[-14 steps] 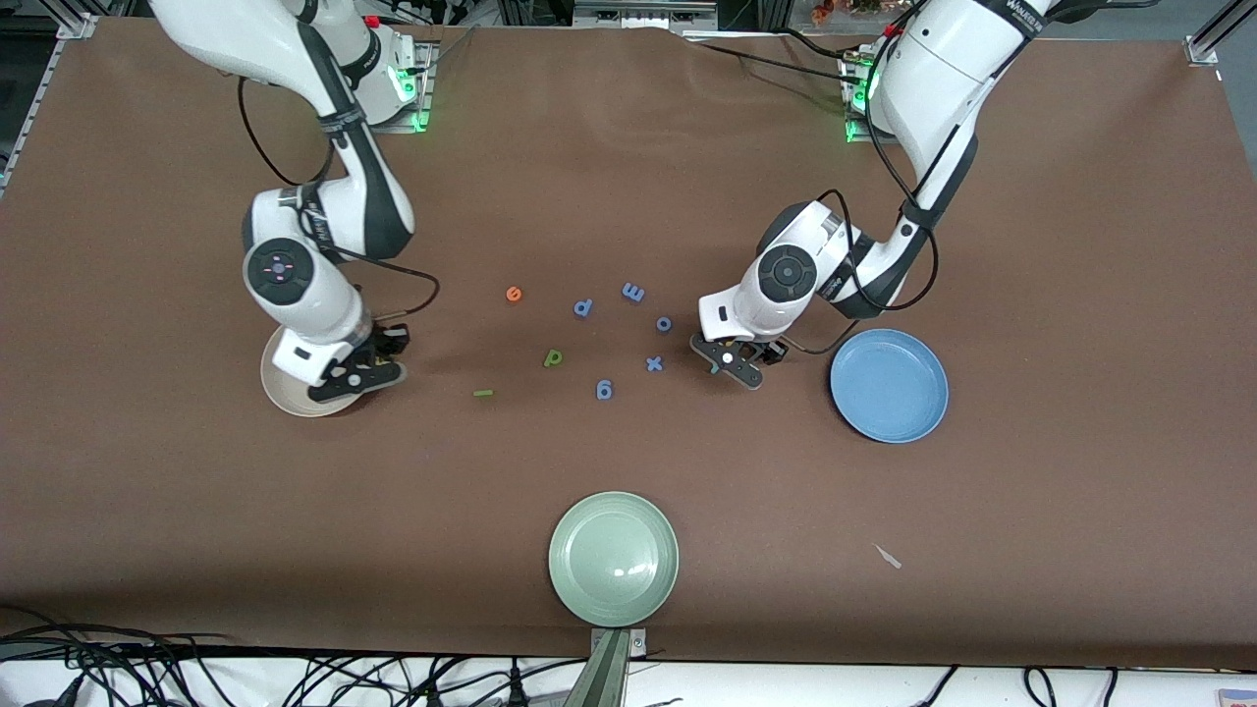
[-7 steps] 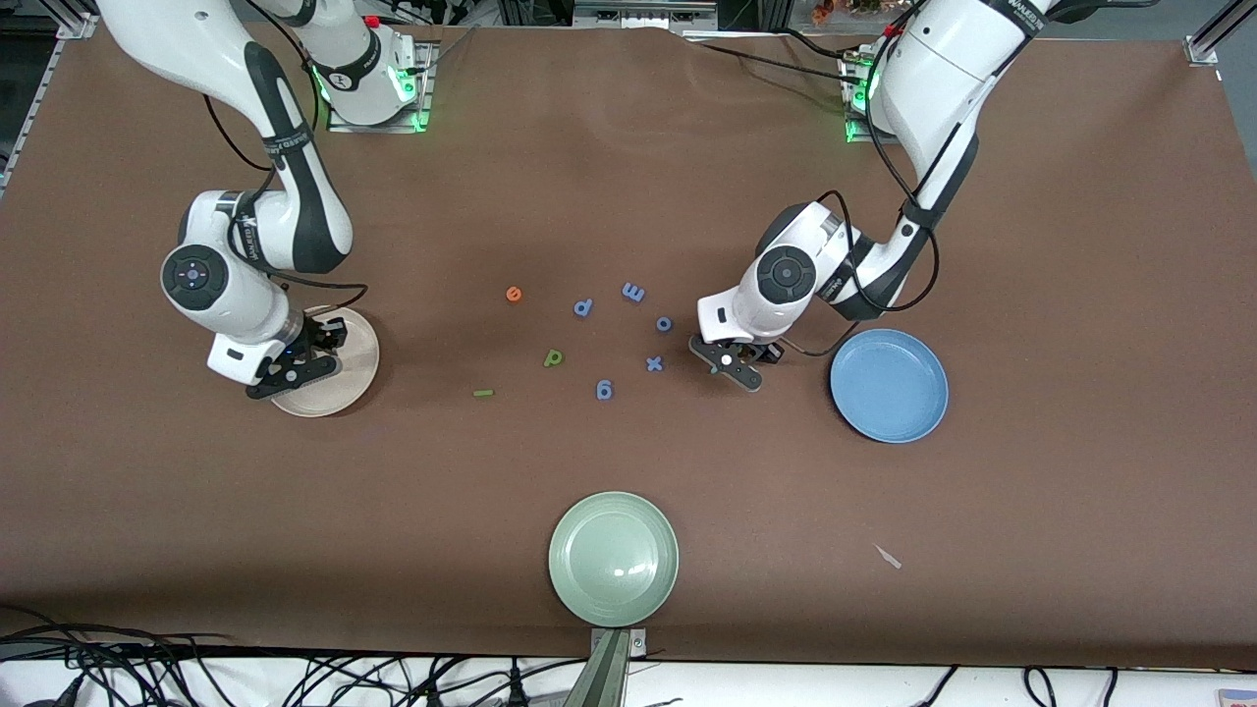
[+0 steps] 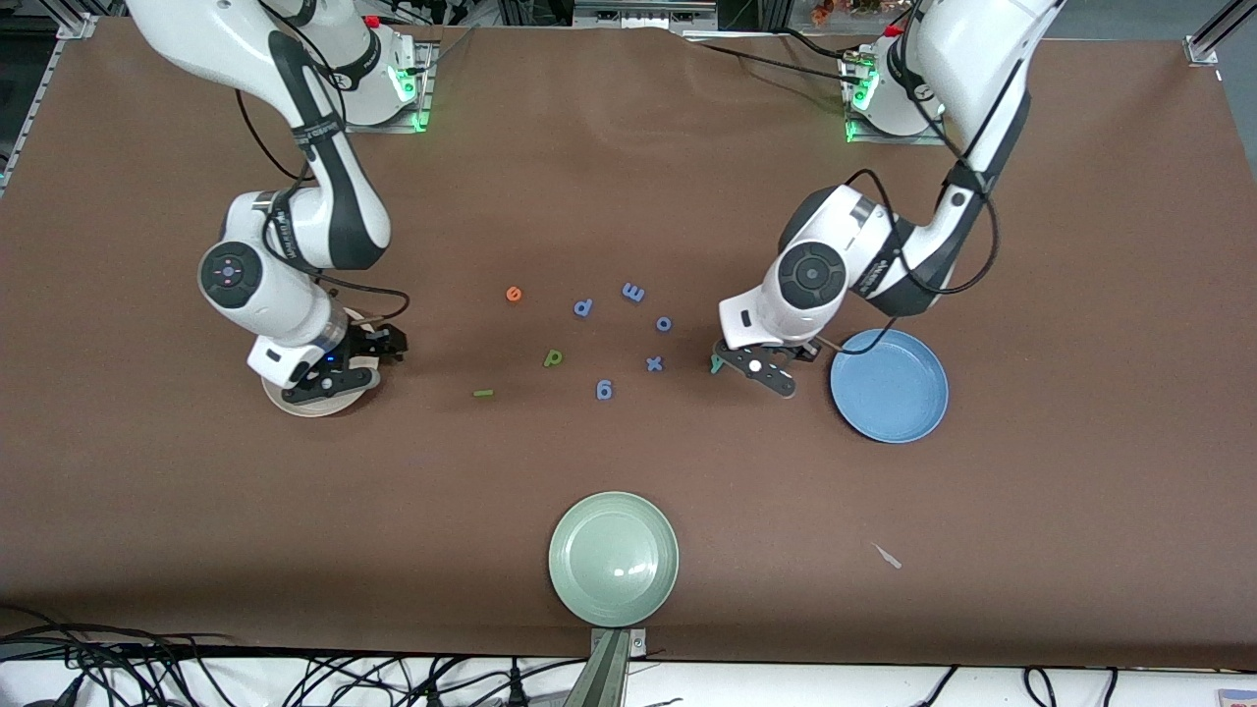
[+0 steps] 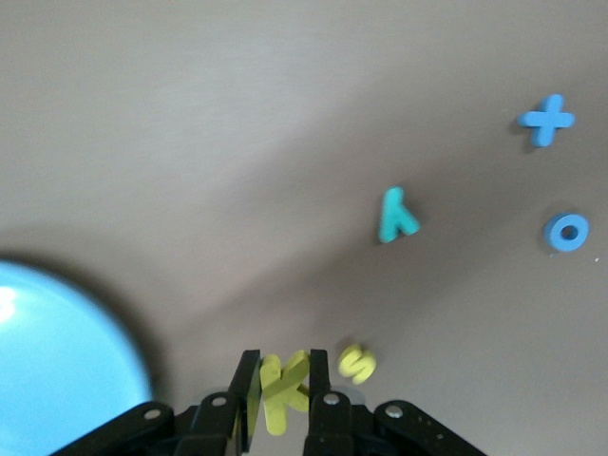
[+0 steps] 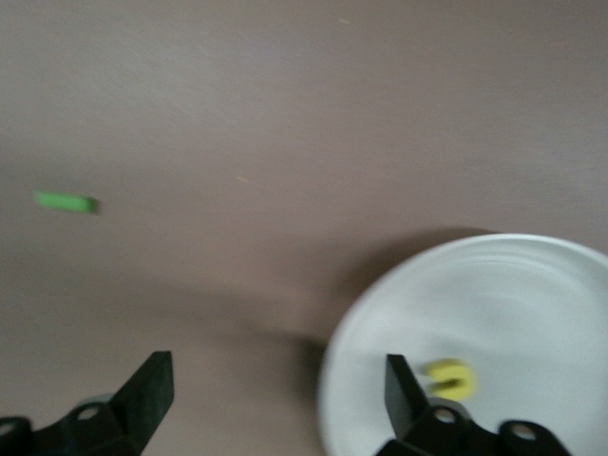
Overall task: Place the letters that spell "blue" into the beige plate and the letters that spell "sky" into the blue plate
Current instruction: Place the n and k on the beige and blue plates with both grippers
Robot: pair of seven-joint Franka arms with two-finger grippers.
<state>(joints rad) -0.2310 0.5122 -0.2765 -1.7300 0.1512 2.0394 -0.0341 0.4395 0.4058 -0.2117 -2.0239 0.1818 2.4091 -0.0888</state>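
The right hand has just sprung wide over the beige plate, and the yellow "u" now lies in the plate below its fingers: first of the "blue" letters delivered. The left hand, having pinched shut, holds the yellow "k" just above the tabletop, the yellow "s" beside it, the teal "y" near, the blue plate close by, likely its next stop.
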